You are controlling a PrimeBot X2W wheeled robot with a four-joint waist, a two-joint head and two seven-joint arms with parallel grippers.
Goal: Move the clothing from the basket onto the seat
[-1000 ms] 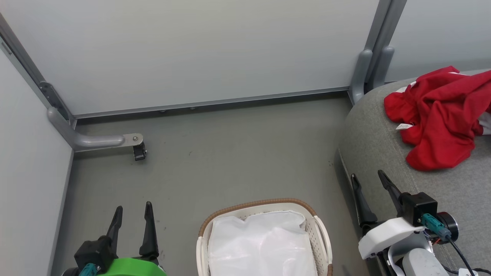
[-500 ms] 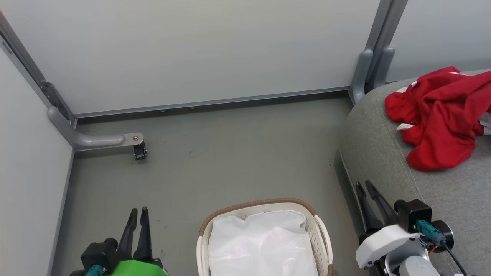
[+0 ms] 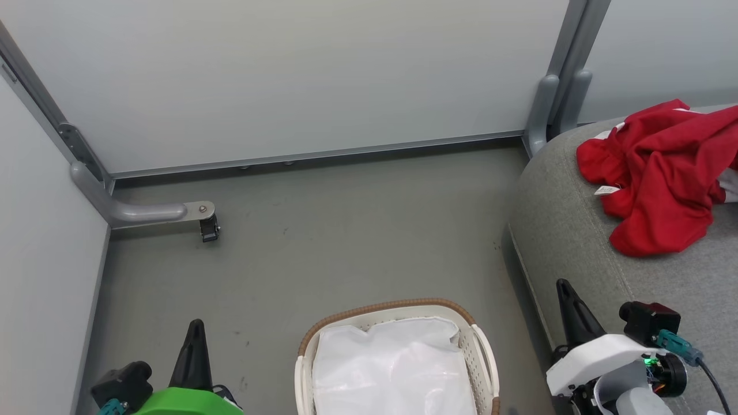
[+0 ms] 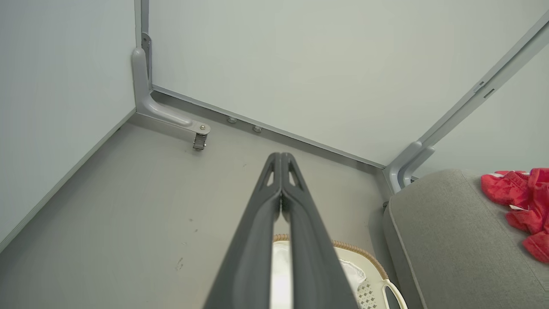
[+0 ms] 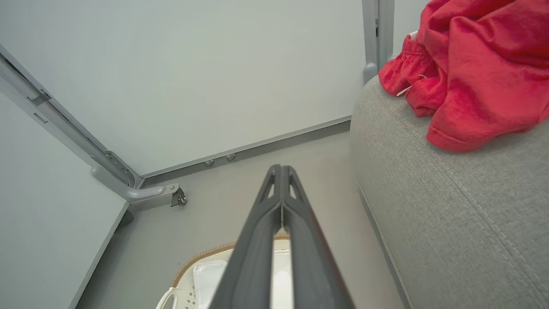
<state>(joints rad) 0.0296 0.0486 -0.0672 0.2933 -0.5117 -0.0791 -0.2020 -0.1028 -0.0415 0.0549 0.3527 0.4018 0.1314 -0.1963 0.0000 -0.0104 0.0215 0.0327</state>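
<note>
While the clothing lies heaped on the seat, both claws are pinched shut and hold nothing
Head view: the right claw sits over the seat's near left edge, tips together. The red heap lies ahead of it and to its right, apart, with its lowest lobe nearest the claw and a white tag on its left flank. The left claw hangs over the floor left of the basket, fingers meeting tip to tip in the left wrist view, well apart from the heap, so the right arm is the nearer. The basket stands between the claws; its visible part holds white liner and no red, its near end cut off by the frame. Judgement: the transfer is still to be done; any further reach would go forward and rightward with the right arm
</note>
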